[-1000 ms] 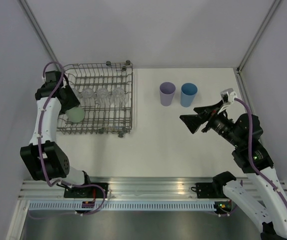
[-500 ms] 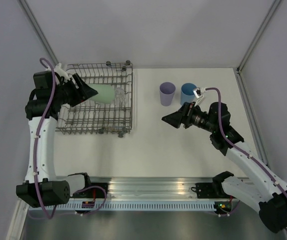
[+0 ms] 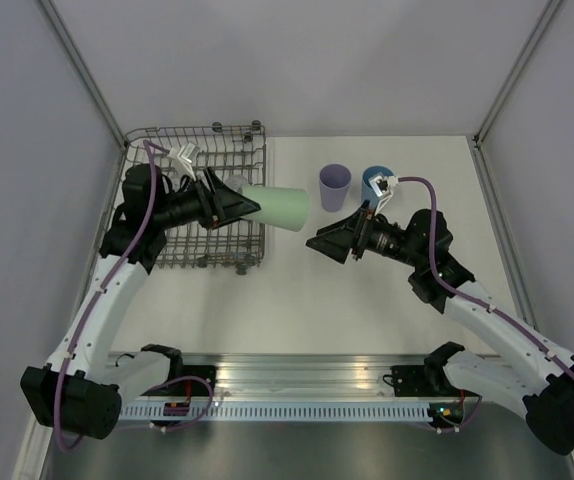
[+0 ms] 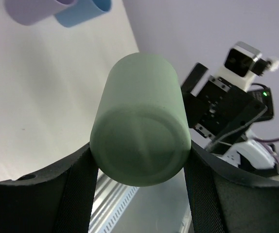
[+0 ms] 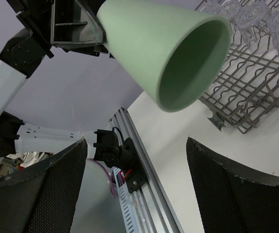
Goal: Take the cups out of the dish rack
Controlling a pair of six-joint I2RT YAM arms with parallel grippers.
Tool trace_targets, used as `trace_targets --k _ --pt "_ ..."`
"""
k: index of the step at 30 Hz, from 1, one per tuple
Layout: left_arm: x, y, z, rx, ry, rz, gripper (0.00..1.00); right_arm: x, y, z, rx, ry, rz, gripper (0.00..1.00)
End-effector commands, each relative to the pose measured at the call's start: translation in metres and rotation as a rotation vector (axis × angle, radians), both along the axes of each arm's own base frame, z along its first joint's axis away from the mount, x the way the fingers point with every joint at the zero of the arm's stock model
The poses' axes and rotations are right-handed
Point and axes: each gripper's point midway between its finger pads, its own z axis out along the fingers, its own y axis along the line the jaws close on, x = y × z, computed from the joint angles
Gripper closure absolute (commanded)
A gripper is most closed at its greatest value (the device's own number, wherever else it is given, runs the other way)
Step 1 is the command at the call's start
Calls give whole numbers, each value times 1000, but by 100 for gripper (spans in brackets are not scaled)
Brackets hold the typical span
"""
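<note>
Beside the rack [image 3: 197, 130], left jaws clamp the green cup [image 3: 275, 206] horizontal, mouth toward parted right jaws.

Pale green cup [image 3: 277, 207], lilac cup [image 3: 334, 187] & blue cup [image 3: 370, 178]; grey wire rack [image 3: 197, 130], wht table [image 3: 367, 300]

Open air separates the green cup [image 3: 275, 206] from the right end effector [image 3: 317, 245]; the lilac cup [image 3: 334, 187] stands just beyond.
</note>
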Motion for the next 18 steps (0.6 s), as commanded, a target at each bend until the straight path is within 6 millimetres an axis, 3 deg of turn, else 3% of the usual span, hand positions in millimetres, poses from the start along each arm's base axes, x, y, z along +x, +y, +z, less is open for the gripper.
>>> trace_targets --k 1,8,15,16,18 --pt "-23 -21 43 -158 -114 -128 98 0 -3 31 54 -100 -22 14" --pt "-37 -30 40 -223 -114 -188 98 -10 -5 50 117 -137 3 18" --pt "-49 -44 25 -294 -54 -232 98 -14 -6 64 176 -162 9 53" --pt "-49 -45 27 -303 -69 -238 98 -14 -6 65 184 -161 10 54" --pt "-52 -48 24 -310 -56 -252 98 -15 -5 65 188 -164 19 67"
